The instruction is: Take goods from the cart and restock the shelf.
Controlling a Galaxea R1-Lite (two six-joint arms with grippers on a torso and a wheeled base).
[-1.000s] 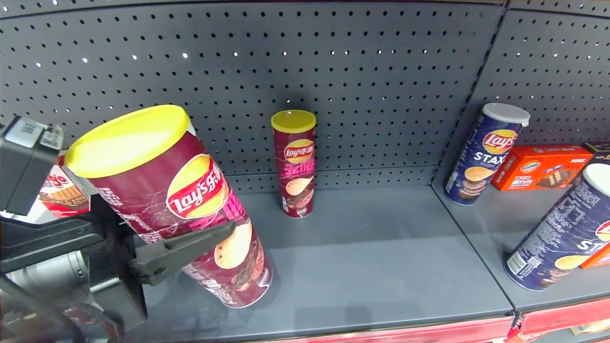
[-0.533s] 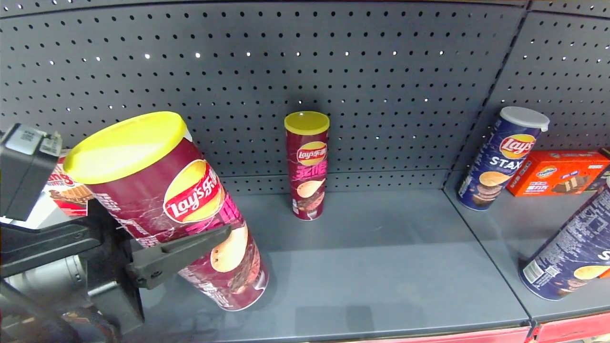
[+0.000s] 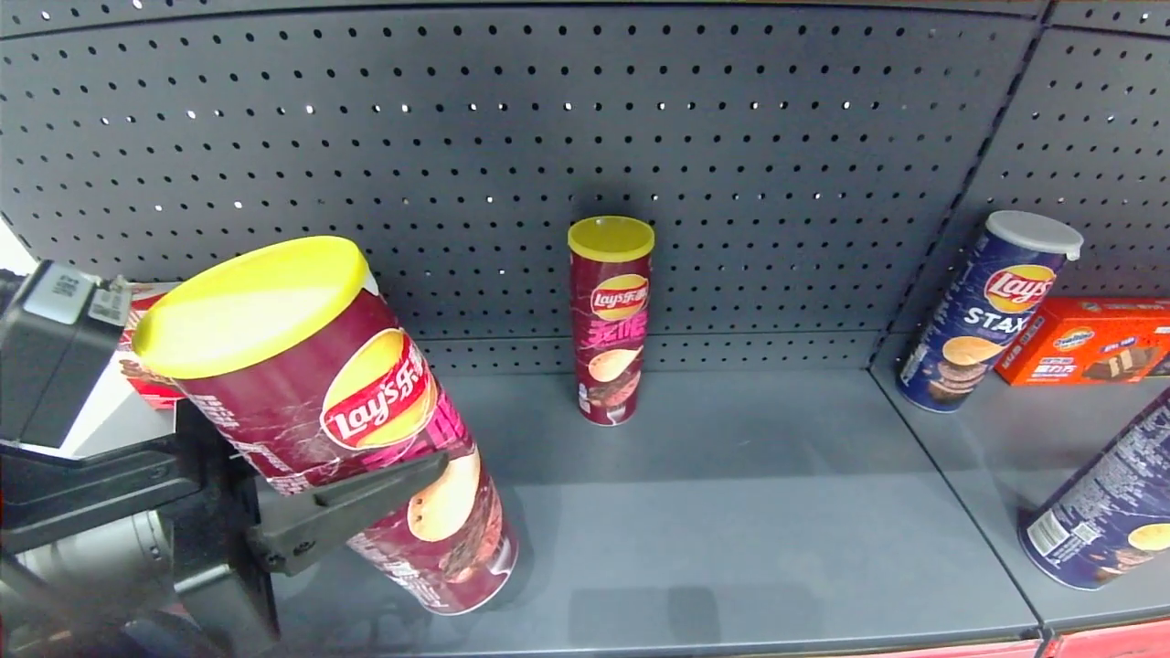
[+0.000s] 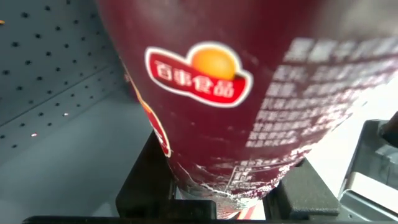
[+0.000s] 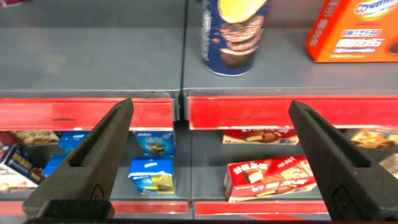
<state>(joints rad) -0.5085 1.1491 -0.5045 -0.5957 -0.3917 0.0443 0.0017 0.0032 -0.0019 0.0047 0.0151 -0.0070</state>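
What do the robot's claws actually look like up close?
Both are matte black. The right claw has two long wedge-shaped fingers tapering to blunt tips. The left claw looks alike, with a dark grey box bearing a white sticker near it.

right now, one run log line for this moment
left end effector: shut on maroon chip can, tilted at shelf front | right end effector: open
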